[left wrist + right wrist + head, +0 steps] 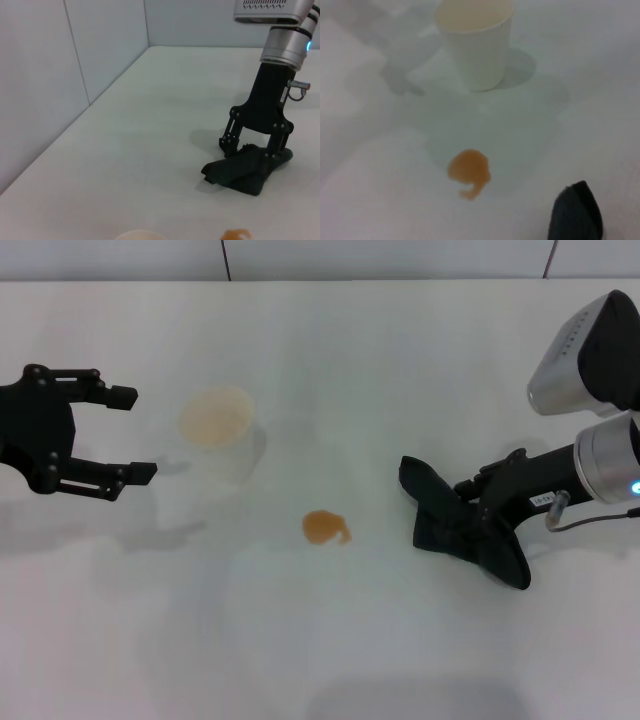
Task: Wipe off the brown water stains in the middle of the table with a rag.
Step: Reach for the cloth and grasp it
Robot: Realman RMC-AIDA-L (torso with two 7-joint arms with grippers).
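Observation:
The brown water stain [326,528] is a small orange blot in the middle of the white table [360,360]. It also shows in the right wrist view [469,171] and at the edge of the left wrist view [237,234]. The black rag [455,525] lies on the table to the right of the stain, a hand's width away. My right gripper [478,508] is closing on the rag and presses it to the table; the left wrist view shows this gripper [254,150] on the rag [240,175]. A rag corner [576,214] shows in the right wrist view. My left gripper [135,433] is open and empty at the far left.
A pale paper cup [216,432] stands upright between my left gripper and the stain, and also shows in the right wrist view [476,42]. A wall [60,75] borders the table's far side.

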